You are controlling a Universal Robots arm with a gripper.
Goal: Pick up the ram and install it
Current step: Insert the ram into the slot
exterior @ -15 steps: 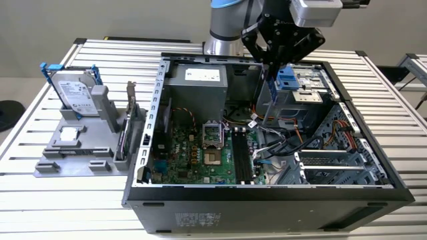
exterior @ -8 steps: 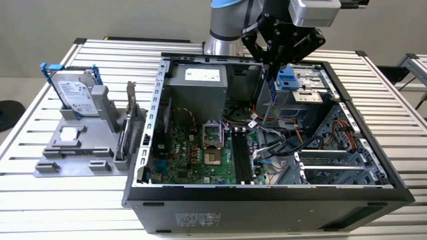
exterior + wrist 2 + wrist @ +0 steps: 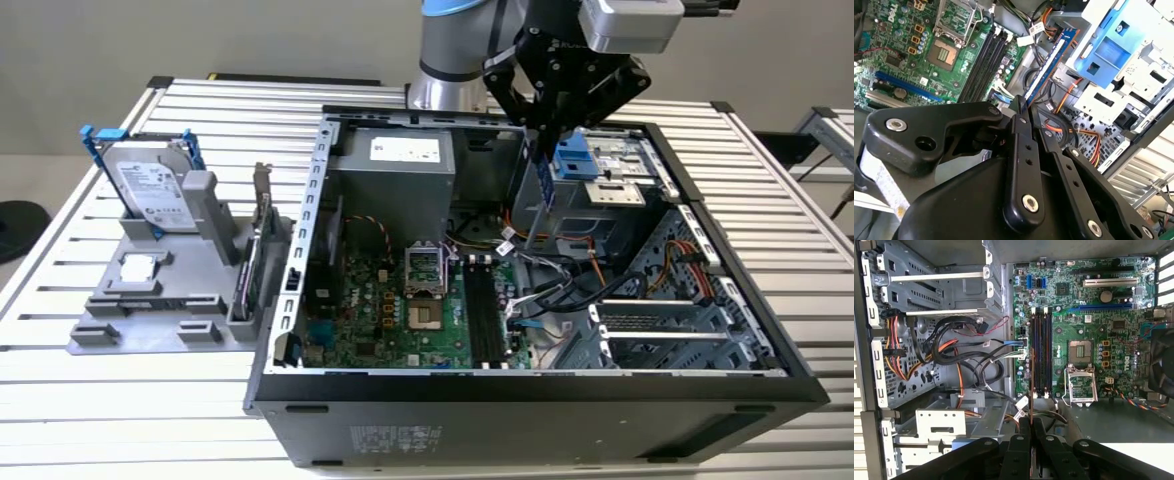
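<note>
Claw [image 3: 549, 130] pinched the ram [image 3: 547, 172] near the middle, stick hanging upright above the open computer case [image 3: 534, 425], presumably so its edge could meet the motherboard slots [image 3: 1041, 352].

Open computer case [image 3: 534, 405] lies on its side on the slatted table [image 3: 787, 200]. To the exterior view's left of it stands a holder [image 3: 147, 305] carrying a hard drive [image 3: 144, 190] and, nearer the case, a card [image 3: 251, 270] on edge. Inside the case: motherboard [image 3: 387, 320] on the floor, memory slots [image 3: 483, 320] just beside the processor socket [image 3: 422, 272], power supply [image 3: 394, 170] at the far end, drive cage [image 3: 661, 335] to the exterior view's right. Gripper [image 3: 545, 130] hangs over the far end, ram [image 3: 547, 180] pinched upright beneath it, well apart from the slots.
</note>
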